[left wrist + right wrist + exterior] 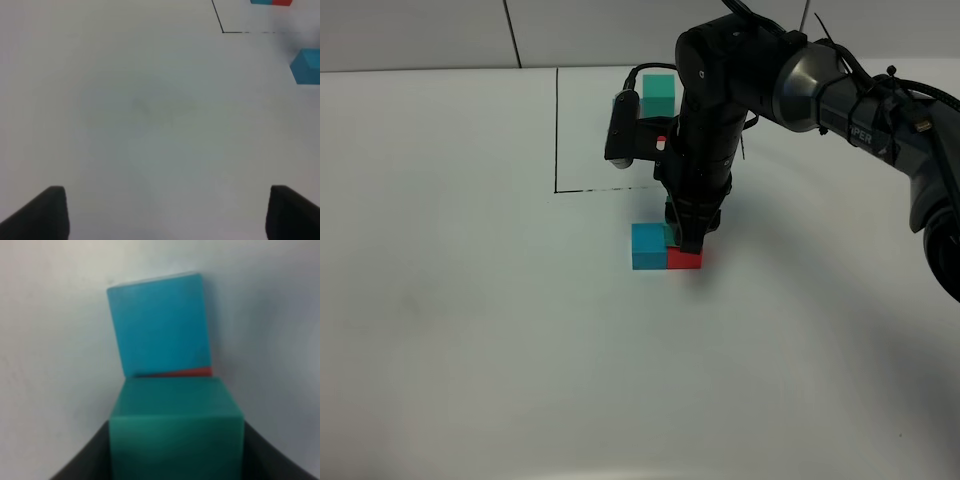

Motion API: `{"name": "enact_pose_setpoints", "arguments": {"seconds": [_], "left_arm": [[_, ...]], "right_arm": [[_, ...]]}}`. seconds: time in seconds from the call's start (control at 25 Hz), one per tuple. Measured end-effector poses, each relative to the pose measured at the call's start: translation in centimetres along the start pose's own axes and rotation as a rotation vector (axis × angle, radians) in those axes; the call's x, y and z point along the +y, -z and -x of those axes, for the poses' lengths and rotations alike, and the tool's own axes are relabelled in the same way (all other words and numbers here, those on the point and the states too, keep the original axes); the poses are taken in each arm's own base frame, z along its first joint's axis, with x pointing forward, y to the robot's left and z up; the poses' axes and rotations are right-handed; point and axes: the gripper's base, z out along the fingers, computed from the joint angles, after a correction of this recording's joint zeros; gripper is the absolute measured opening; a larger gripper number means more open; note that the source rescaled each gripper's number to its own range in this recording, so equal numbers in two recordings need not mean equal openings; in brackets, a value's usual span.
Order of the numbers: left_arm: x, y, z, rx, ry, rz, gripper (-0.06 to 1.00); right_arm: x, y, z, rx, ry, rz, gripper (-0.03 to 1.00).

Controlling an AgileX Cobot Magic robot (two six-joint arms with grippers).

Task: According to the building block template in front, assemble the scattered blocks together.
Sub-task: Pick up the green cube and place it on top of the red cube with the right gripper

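Observation:
The scattered blue cube (pixel 648 246) and red cube (pixel 685 260) sit side by side on the white table (pixel 470 300). My right gripper (pixel 686 236) is shut on the green cube (pixel 669 232), holding it on or just above the red cube. In the right wrist view the green cube (pixel 176 430) fills the space between the fingers (pixel 82 462), with a red sliver (pixel 175 373) and the blue cube (pixel 159 325) beyond. The template's green cube (pixel 660 95) shows behind the arm; its lower cubes are hidden there. My left gripper (pixel 165 215) is open and empty.
Black drawn lines (pixel 557 130) frame the template area at the back. In the left wrist view the blue cube (pixel 306 66) lies at the far right, with the template's blue and red cubes (pixel 271 2) at the frame edge. The right arm (pixel 840 95) spans the back right.

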Motion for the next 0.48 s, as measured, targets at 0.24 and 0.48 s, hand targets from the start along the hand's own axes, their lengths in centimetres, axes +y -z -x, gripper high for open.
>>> {"name": "enact_pose_setpoints", "arguments": {"seconds": [0.24,0.48], "left_arm": [[0.00,0.00,0.00,0.000,0.000,0.000,0.76],[0.00,0.00,0.00,0.000,0.000,0.000,0.76]], "right_arm": [[0.00,0.00,0.00,0.000,0.001,0.000,0.00],[0.00,0.00,0.00,0.000,0.003,0.000,0.00]]}}
